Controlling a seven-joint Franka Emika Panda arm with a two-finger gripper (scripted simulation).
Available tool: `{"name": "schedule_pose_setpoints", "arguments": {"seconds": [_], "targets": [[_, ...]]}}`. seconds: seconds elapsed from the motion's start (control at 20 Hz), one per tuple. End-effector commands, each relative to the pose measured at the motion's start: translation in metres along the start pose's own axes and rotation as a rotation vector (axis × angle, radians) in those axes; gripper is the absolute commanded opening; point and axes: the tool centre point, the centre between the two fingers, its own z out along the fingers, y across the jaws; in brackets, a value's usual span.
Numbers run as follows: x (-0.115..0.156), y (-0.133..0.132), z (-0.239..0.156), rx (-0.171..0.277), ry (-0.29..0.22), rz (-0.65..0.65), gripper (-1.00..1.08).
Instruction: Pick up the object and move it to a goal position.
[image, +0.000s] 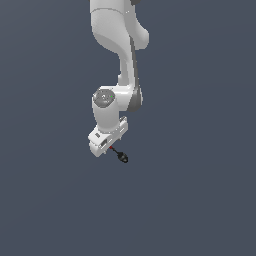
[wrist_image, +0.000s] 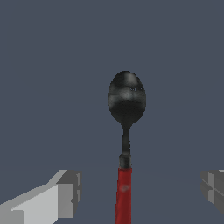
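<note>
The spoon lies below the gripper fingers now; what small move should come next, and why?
Probably lower the open gripper further before closing it on the spoon. In the wrist view its red handle sits in the gap between the two fingers, which stand wide apart without touching it. In the exterior view the gripper is still above the handle, so it has further to go down.
</note>
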Motion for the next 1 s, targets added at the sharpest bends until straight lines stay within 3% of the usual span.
{"name": "schedule_pose_setpoints", "arguments": {"seconds": [0.0, 0.5, 0.95], "targets": [[-0.001, 0.0, 0.003, 0.002, 0.002, -0.026, 1.0], [-0.003, -0.001, 0.009, 0.004, 0.003, -0.045, 1.0], [-0.003, -0.002, 0.046, 0.004, 0.003, -0.049, 1.0]]}}
